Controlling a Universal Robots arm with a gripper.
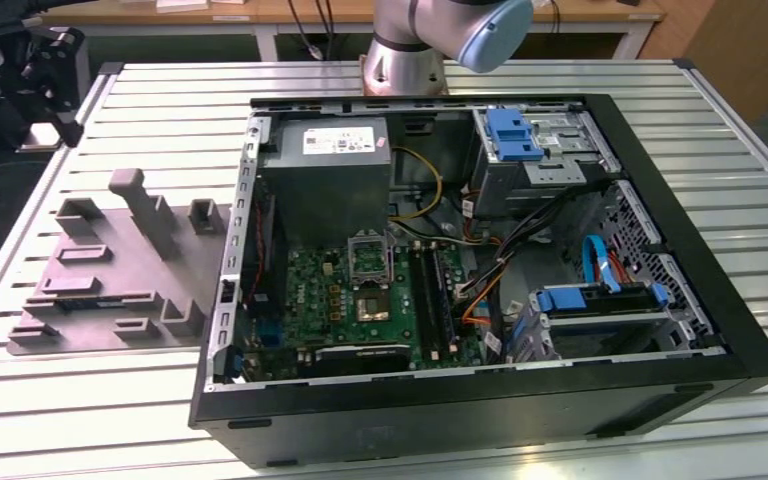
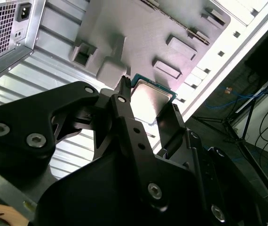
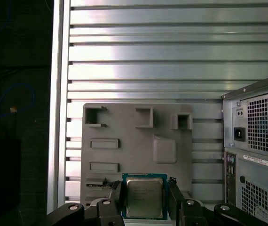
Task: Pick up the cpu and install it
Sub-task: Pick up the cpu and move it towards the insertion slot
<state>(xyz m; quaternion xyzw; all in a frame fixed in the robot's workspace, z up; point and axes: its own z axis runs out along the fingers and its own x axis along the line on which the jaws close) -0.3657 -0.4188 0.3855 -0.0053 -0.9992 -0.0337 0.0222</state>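
Item, the cpu (image 3: 144,197): light, stiff, thin chip, probably delicate underneath, which I hold clamped by two opposite edges in the claw (image 3: 145,185), raised above the grey fixture tray (image 3: 134,146) on the slatted worktop (image 3: 148,61), beside the computer case (image 3: 261,132).

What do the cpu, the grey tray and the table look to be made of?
The cpu, held in the hand: brushed silvery metal lid on a thin teal board rim. The grey tray: matte, with moulded pockets, probably plastic, perhaps a printed part. The table: ribbed slats with a bright sheen, likely aluminium extrusion.
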